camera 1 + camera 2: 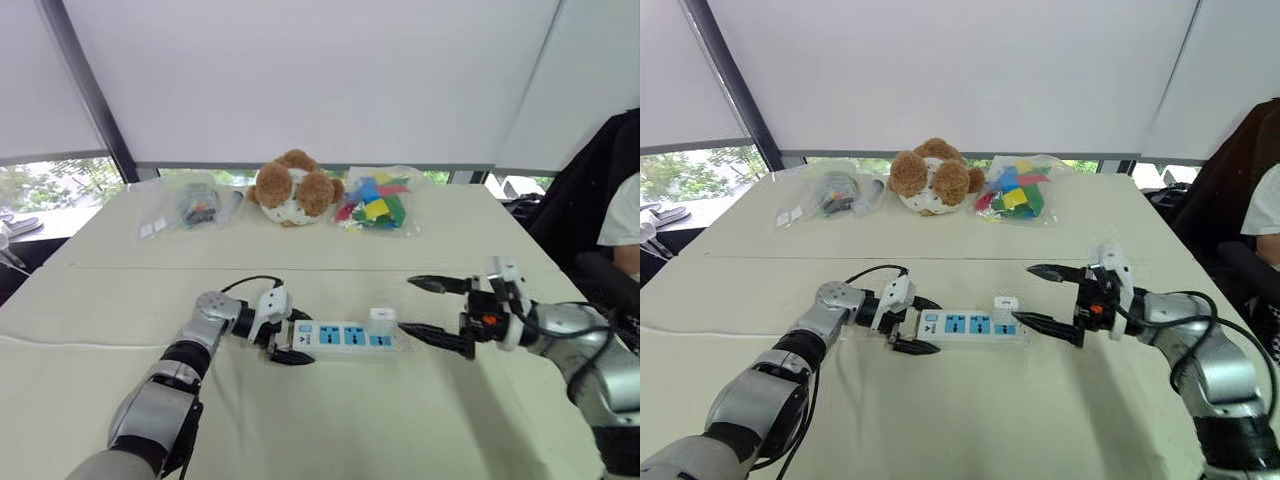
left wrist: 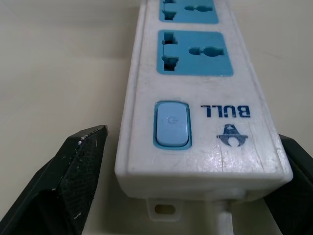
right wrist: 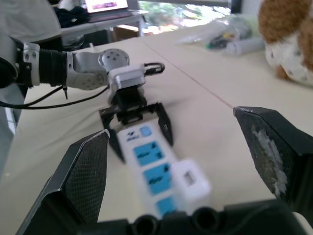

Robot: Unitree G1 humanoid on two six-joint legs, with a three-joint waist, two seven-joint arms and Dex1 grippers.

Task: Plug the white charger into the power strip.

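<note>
The white power strip [image 1: 345, 337] with blue sockets lies flat on the cream table [image 1: 330, 420]. The white charger [image 1: 382, 320] stands upright in the socket at its right end. My left gripper [image 1: 297, 337] straddles the strip's left, switch end. It is open: one finger [image 2: 73, 166] stands off the casing with a clear gap, and the other finger [image 2: 296, 156] lies close beside it. My right gripper [image 1: 425, 311] hangs just right of the charger, spread wide open with nothing between its fingers [image 3: 83, 171]. The right wrist view shows the charger [image 3: 190, 181] apart from both fingers.
A brown teddy bear [image 1: 293, 187] sits at the back of the table, between a clear bag of small items [image 1: 190, 207] and a bag of coloured blocks [image 1: 375, 200]. A person's sleeve [image 1: 625, 215] and a dark chair are at the right edge.
</note>
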